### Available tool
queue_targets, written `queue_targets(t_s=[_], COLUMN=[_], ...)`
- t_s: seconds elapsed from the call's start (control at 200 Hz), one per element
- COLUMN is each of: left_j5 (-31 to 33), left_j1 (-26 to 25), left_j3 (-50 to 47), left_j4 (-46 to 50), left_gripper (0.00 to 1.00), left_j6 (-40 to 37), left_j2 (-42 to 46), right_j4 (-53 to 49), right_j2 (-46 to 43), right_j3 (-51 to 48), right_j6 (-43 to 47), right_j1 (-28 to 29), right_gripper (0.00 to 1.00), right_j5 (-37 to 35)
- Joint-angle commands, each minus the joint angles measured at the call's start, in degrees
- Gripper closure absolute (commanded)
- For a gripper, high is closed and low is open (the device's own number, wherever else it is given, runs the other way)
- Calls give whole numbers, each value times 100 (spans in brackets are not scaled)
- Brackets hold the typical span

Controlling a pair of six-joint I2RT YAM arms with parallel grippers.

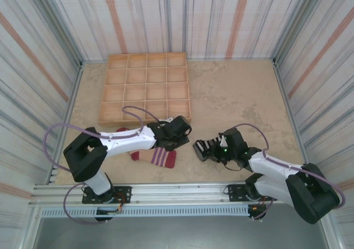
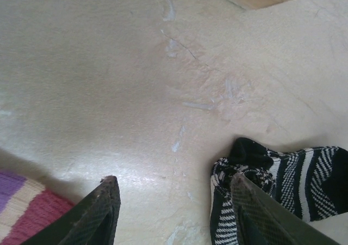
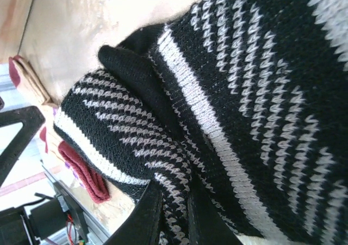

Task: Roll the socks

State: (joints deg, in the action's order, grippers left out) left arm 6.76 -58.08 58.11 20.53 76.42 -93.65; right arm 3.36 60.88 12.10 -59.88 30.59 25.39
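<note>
While right jaws pinch the black sock [image 3: 217, 120], left jaws apart, empty, beside the beige sock [image 1: 159, 157].

The right rear of the bench [image 1: 238, 94] lies bare from the wooden tray [image 1: 145, 121] across to the right wall [image 1: 315, 55], with wide room for a gripper. The tray blocks the left rear, leaving a narrow strip by the left wall. Up front, the beige sock [image 1: 157, 157] and black sock [image 1: 203, 148] flank a bare gap, which the left gripper [image 2: 174, 178] straddles, jaws apart. The right gripper [image 1: 213, 149], clamped on the black sock, bars the right approach.
</note>
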Motion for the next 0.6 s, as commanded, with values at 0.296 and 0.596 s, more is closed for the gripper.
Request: queue_targets(t_s=[0.296,0.596], left_j5=[-1070,-1127], left_j1=[-320,-414], left_j3=[207,190], left_j4=[-1105,-1371], left_gripper=[58,57], left_j6=[-466,-370], left_j2=[-578,-878], right_j4=[-1420,-1668], right_j2=[819,765], right_j3=[-419,-418], right_j6=[-287,-418], right_j1=[-233,-291], right_gripper=[100,100], right_j5=[-402,-475])
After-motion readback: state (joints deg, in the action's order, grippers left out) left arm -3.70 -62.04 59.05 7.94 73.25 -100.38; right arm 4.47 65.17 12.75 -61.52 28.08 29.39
